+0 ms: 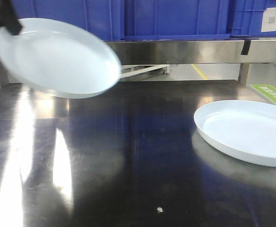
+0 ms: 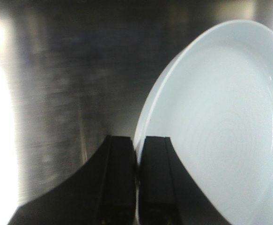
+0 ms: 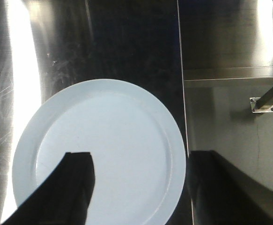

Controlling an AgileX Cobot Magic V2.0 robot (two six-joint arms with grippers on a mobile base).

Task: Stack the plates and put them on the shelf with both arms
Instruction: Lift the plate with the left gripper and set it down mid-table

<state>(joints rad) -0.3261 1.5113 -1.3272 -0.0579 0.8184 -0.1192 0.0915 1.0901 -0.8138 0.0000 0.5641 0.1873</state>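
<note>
As left jaws pinch raised plate, second plate on table

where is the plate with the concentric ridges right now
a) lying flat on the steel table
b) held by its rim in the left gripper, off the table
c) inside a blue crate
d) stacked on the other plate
B: the left gripper clamps the rim of the ridged plate, holding it tilted above the steel table.
</note>
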